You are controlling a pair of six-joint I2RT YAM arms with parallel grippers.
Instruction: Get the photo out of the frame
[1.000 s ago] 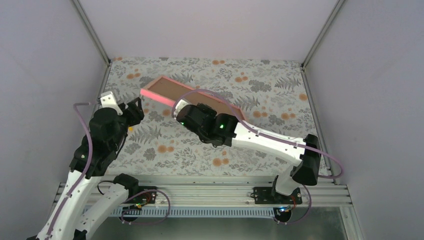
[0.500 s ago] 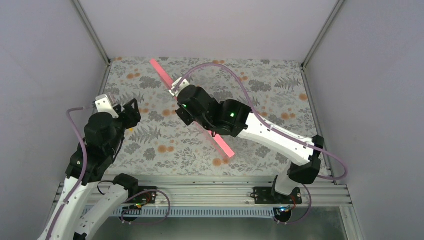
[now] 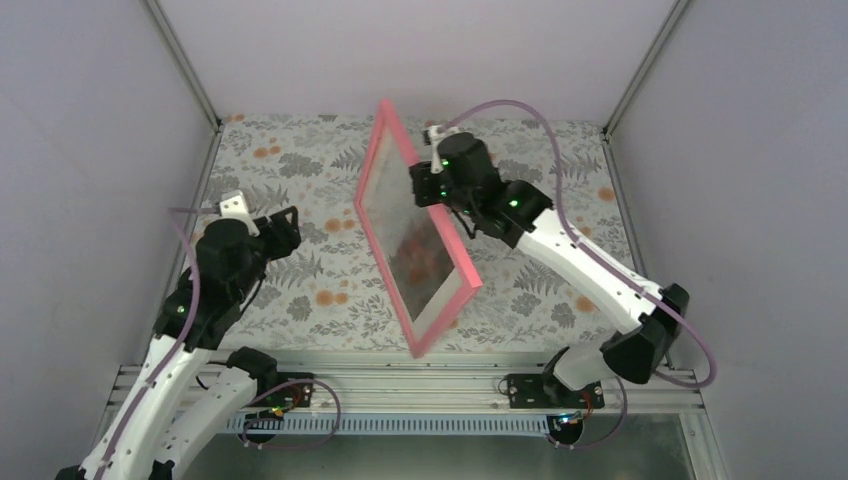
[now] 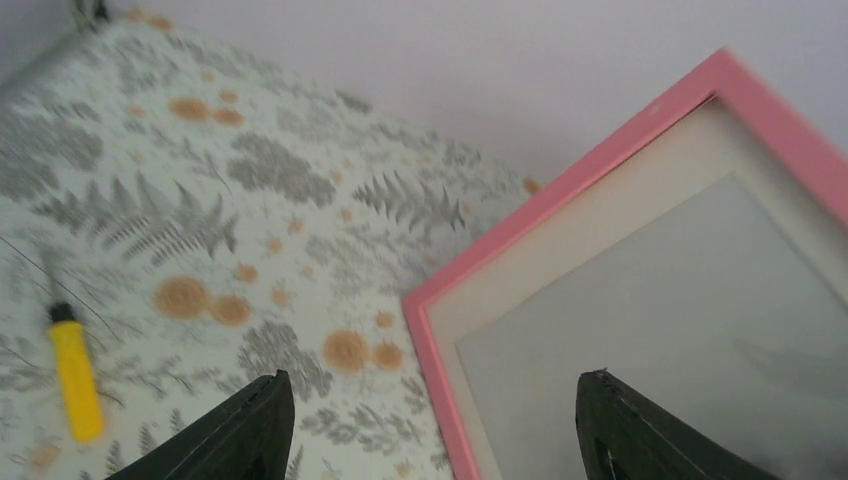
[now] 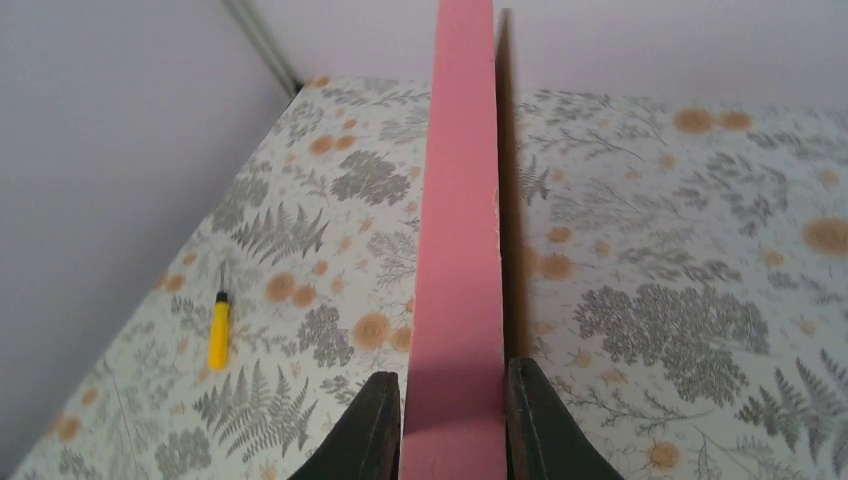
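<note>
Pink frame (image 5: pixel 460 200) sits pinched in the narrowly parted right gripper (image 5: pixel 452 400).

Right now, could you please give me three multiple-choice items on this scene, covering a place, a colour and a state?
1. Where is the yellow tool?
A) on the table, apart from the frame
B) inside the frame
C) on the frame's top edge

2. What colour is the frame?
A) blue
B) pink
C) black

3. How is the right gripper?
A) open over the table
B) shut on the frame's edge
C) out of view

Answers:
1 A, as it lies on the patterned cloth, off to the left.
2 B, as its border is pink in every view.
3 B, as both fingers press the pink edge in the right wrist view.
</note>
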